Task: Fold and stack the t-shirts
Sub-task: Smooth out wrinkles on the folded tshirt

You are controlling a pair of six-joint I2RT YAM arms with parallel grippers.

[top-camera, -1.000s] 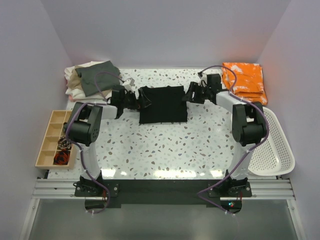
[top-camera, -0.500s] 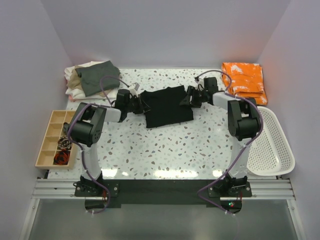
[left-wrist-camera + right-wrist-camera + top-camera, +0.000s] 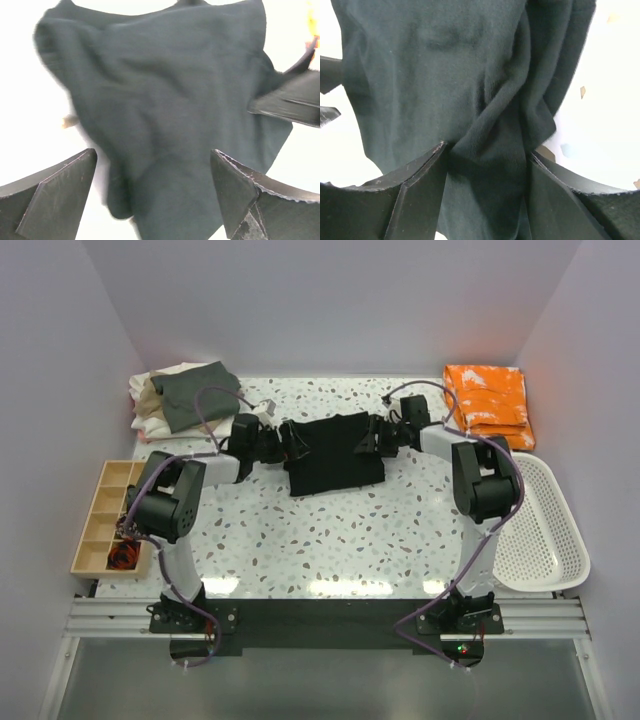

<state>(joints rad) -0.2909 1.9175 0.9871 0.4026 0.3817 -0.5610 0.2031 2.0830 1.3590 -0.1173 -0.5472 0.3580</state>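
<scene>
The black t-shirt (image 3: 332, 453) lies folded and rumpled at the back middle of the table. My left gripper (image 3: 290, 443) is at its left edge. In the left wrist view the left gripper (image 3: 154, 152) stands open, its fingers wide apart over the dark cloth (image 3: 170, 90) and not touching it. My right gripper (image 3: 362, 440) is at the shirt's right edge. In the right wrist view the right gripper (image 3: 485, 150) is part open around a bunched fold of the black t-shirt (image 3: 430, 75). Folded t-shirts (image 3: 185, 398), grey-green on tan and cream, are stacked at the back left.
A folded orange cloth (image 3: 490, 405) lies at the back right. A white mesh basket (image 3: 545, 530) stands by the right edge, and a wooden compartment tray (image 3: 108, 515) with small parts by the left edge. Walls close in the back and both sides.
The right gripper has moved a little lower at the shirt's right edge. The shirt, flat and square before, is now slightly turned and about as wide. The left gripper has stayed at the left edge.
</scene>
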